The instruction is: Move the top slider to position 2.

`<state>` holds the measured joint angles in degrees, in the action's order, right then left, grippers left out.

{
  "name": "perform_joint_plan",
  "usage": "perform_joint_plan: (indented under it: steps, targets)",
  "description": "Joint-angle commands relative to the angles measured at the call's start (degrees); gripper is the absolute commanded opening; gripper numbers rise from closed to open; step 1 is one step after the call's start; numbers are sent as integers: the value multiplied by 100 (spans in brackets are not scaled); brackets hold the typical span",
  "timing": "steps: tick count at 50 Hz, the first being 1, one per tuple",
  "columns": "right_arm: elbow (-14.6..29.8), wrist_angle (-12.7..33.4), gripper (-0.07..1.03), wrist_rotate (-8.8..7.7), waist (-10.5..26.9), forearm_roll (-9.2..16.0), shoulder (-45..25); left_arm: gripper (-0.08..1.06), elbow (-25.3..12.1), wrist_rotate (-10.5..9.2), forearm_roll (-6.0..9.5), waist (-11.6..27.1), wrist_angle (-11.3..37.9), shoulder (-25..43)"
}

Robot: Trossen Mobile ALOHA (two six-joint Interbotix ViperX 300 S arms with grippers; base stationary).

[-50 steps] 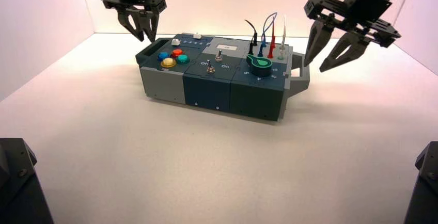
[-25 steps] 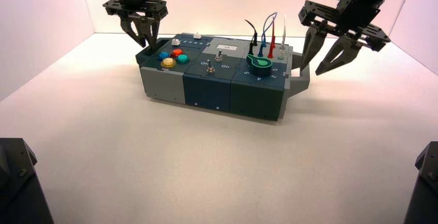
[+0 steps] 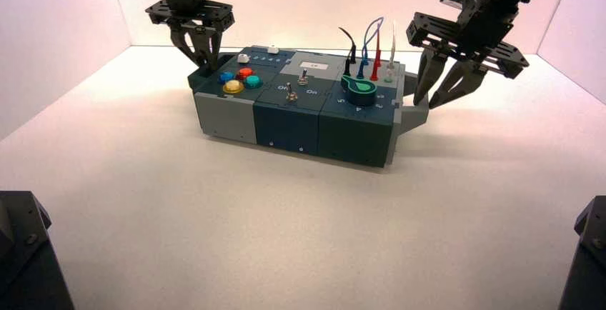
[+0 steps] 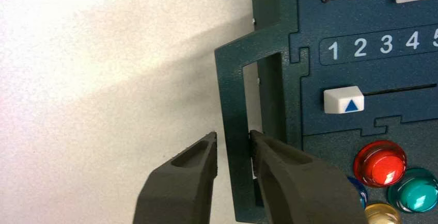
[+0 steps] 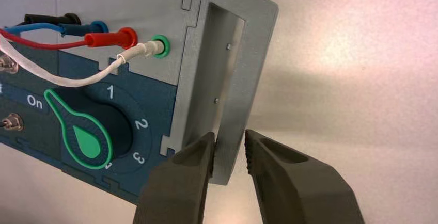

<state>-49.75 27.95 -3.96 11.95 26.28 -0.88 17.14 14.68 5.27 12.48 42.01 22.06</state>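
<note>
Dark teal panelling is bearing the top slider (image 3: 273, 50), a small white knob sitting in the upper middle of the high view, on the far edge of the box (image 3: 214, 116). A second white slider (image 3: 243, 58) is lying nearer the coloured buttons (image 3: 245, 73). Toward the upper left of that frame, the left gripper (image 3: 209, 66) is reaching down at the box's dark end handle (image 3: 194, 80); right of centre, the right gripper (image 3: 424, 103) is lowering over the grey handle (image 3: 414, 118). Neither is touching a slider. From the left wrist, the camera is showing the left gripper's jaws standing apart, straddling the dark handle's bar, a gap showing on one side, so nothing is being clenched. The top slider is resting beside the higher end of the printed digits (image 4: 386, 44), around 4 and 5, partly cut off by the frame, so its exact setting is staying unreadable; it is plainly not standing at 2. The second slider is standing by 1. From the right wrist, the right gripper's jaws are likewise spreading around the grey bar, with no firm grip showing. Both arms are probably preparing to steady or shift the box; the whole slide down to 2 is remaining to be done.
</note>
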Motion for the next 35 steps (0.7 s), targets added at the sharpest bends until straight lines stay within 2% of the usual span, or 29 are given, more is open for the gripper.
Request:
perform_joint_plan:
  steps: [1, 8, 11, 13, 15, 35]
  targets:
    - [105, -35, 27, -9, -26, -18, 70, 19, -149, 35, -18, -44, -35, -97]
    - [97, -35, 20, -9, -26, -18, 53, 4, -149, 62, -18, -44, -35, -53]
    - [97, -26, 11, -9, -18, -18, 35, -2, -141, 62, -26, -44, -35, -35]
    - [97, -35, 0, -9, -18, -9, 26, -3, -141, 62, -18, -44, -35, -26]
    - [97, -35, -4, -9, -18, -18, 18, -3, -123, 62, -18, -35, -35, -18]
    - [70, 272, -2, -9, -18, -18, -123, -3, 176, 62, -26, -44, 167, -44]
